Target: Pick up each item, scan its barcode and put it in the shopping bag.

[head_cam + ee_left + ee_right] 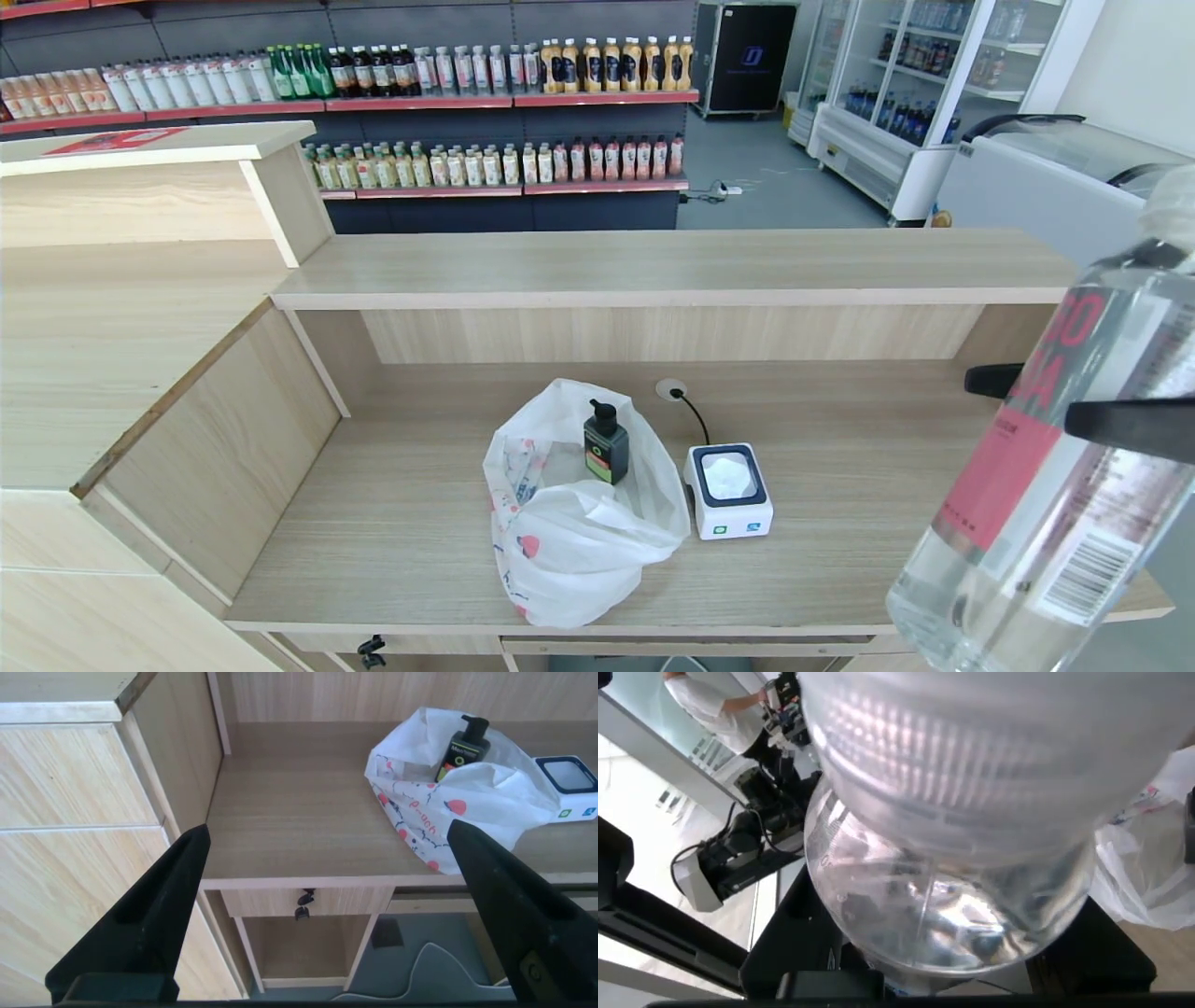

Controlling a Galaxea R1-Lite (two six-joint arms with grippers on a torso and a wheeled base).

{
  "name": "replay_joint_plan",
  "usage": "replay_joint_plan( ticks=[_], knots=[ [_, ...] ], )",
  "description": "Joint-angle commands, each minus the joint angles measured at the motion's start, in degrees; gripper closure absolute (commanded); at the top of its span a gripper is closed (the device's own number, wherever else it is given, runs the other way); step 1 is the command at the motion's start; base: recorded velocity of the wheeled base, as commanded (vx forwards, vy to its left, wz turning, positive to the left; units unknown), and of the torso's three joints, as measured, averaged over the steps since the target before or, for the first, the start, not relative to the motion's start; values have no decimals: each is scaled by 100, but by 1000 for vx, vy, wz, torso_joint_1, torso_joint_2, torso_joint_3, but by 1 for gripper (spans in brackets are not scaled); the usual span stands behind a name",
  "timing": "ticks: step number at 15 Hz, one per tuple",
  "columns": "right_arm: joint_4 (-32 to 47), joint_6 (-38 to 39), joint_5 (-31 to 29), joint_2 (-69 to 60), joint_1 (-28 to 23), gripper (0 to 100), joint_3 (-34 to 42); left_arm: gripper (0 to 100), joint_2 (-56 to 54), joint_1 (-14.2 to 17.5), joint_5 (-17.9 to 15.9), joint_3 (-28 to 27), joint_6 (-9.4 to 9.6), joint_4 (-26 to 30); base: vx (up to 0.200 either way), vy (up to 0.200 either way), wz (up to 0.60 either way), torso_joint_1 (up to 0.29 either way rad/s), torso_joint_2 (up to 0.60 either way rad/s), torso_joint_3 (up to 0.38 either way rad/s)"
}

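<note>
Fingers [1120,425] of the right gripper [1027,399] pinch the clear bottle [1046,504], held high at the right. The shopping bag [569,541] holds a pump bottle [606,446], with the scanner [730,490] just beside it. Left wrist: left gripper [327,833] spread wide, empty. Right wrist: bottle up close.

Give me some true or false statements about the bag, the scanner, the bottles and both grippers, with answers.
1. The right gripper holds a clear bottle with a pink label. True.
2. The dark pump bottle lies on the scanner. False: it stands inside the shopping bag.
3. The scanner sits beside the shopping bag on the counter. True.
4. The left gripper is shut on the shopping bag. False: it is open and empty.
</note>
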State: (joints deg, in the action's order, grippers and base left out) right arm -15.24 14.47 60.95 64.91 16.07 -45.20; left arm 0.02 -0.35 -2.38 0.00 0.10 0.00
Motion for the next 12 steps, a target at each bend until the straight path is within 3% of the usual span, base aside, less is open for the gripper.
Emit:
replay_joint_plan(
  ticks=[1,12],
  knots=[
    [74,-6,4,-216,54,100,178,0,6,0,0,0,-1,0,0,0,0,0,0,0],
    [346,21,-286,-779,54,100,205,0,6,0,0,0,-1,0,0,0,0,0,0,0]
  ],
)
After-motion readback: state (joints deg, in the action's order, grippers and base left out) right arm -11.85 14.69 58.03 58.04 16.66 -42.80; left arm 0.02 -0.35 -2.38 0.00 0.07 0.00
